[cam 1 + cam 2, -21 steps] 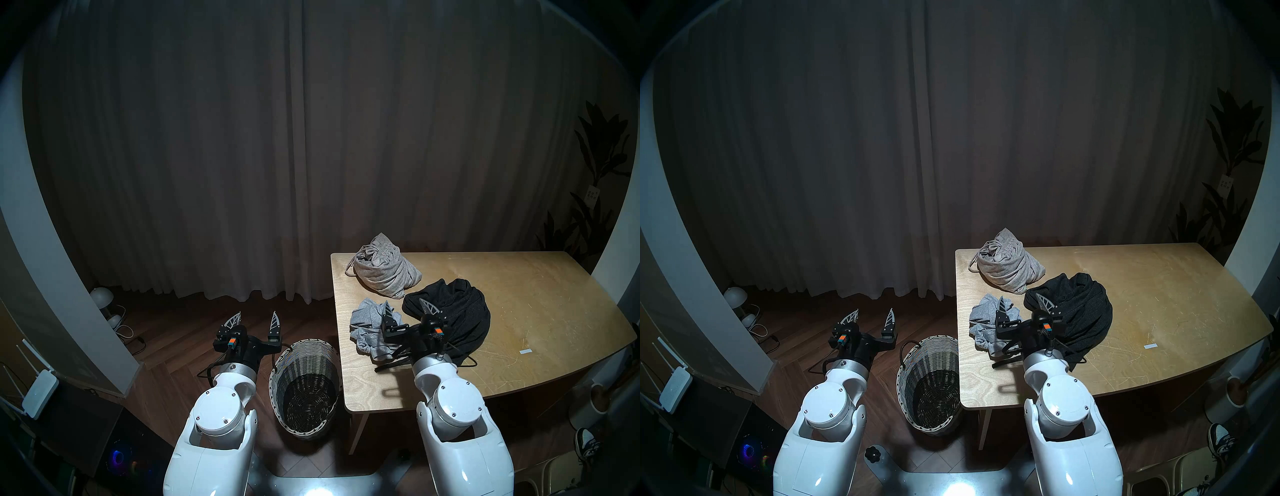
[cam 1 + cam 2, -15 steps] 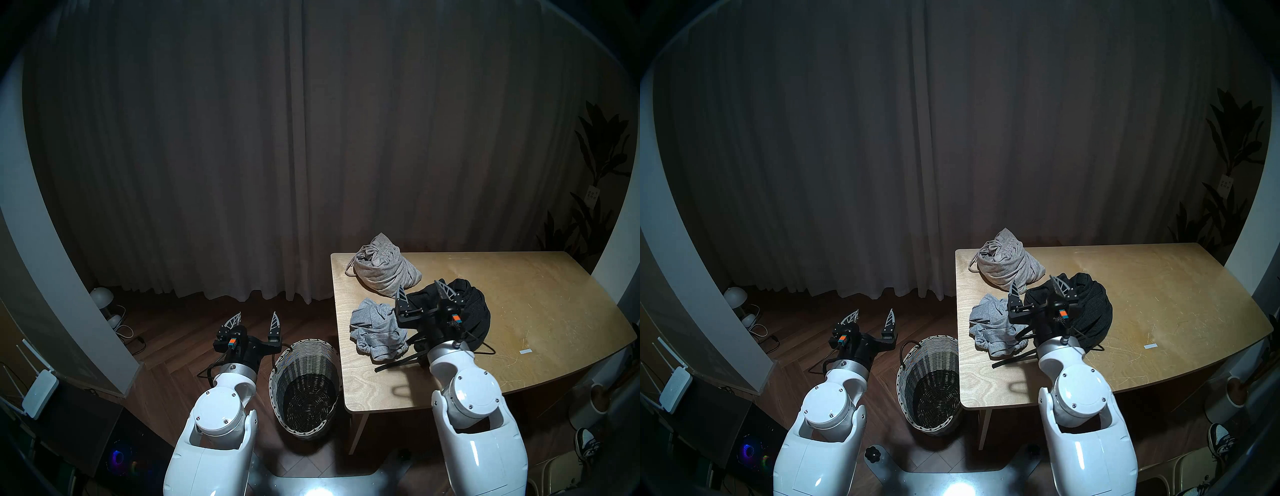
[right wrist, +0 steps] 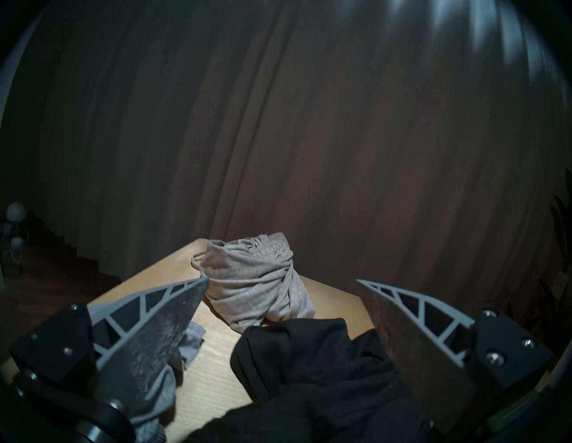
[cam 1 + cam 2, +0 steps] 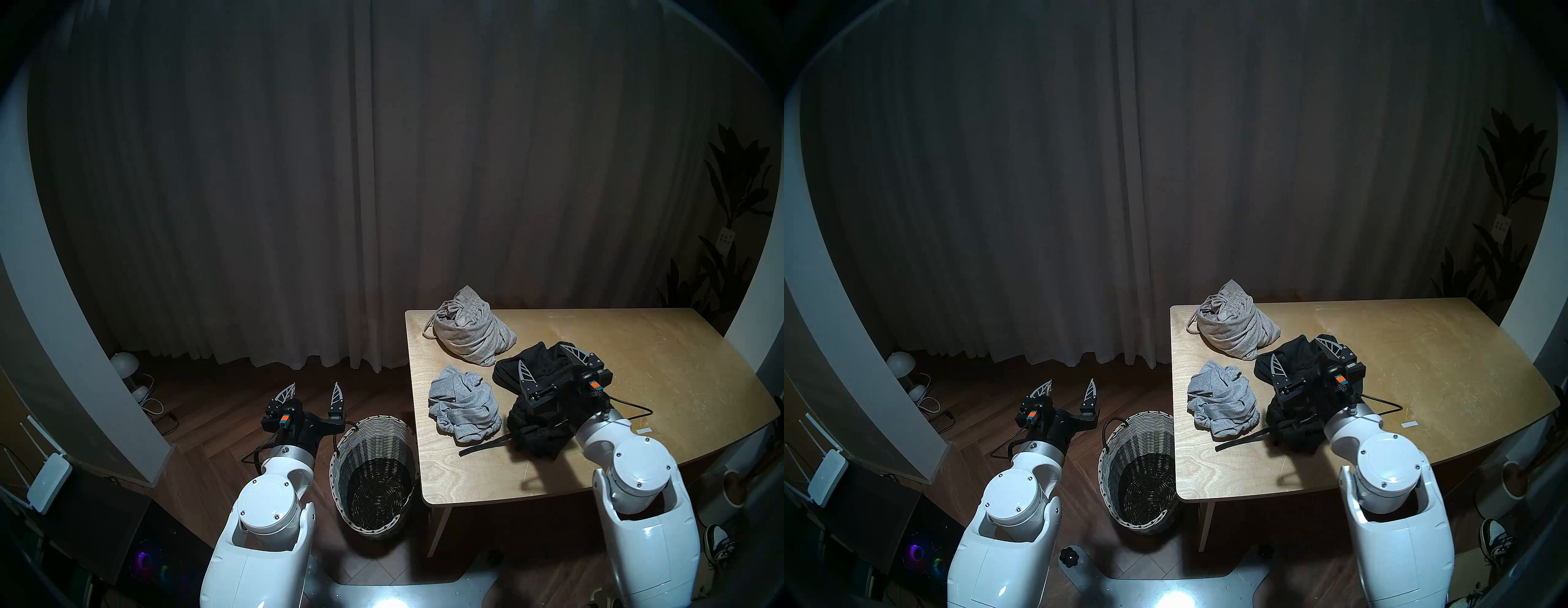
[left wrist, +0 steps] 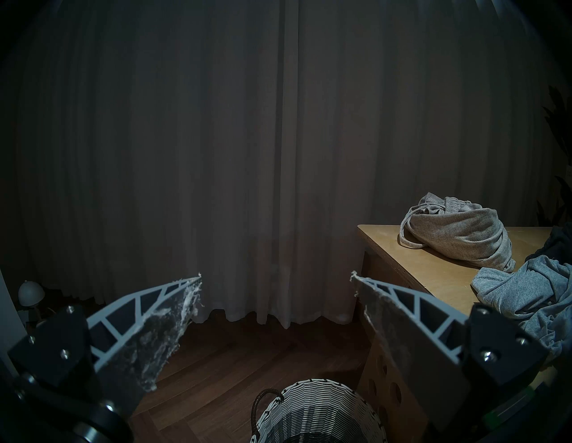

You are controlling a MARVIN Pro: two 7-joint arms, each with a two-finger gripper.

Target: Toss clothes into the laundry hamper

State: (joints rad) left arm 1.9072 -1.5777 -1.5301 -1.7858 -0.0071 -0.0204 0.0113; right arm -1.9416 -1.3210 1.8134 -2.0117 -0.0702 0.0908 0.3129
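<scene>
Hamper (image 4: 373, 479) stands on the floor, upright, just off the worktop's (image 4: 679, 382) near left corner, touching or almost touching its left edge; dark inside, nothing visible in it, dark loop handle at the rim on its left side. Left end effector (image 4: 312, 388) hangs over the floor just left of the hamper, fingers spread wide apart, nothing between them; frayed white fibre clings to the pads (image 5: 161, 334) in the left wrist view. On the worktop, nearest the front edge: black knit garment (image 4: 536, 429), a crumpled heap with a dark strap trailing out toward the near left corner. Right end effector (image 4: 545, 361) sits over the far part of this heap, fingers wide open, one on each side of a raised fold; the right wrist view shows black cloth between the pads but no grip on it, whether the pads touch the cloth cannot be told. Left of the black heap, just beside it: small heather-grey garment (image 4: 464, 403), bunched, near the worktop's left edge. Farthest: beige-grey ribbed garment (image 4: 471, 335) at the far left corner, rolled in a bundle, drawstring looping out toward the left edge, its near end just beside the black heap.
</scene>
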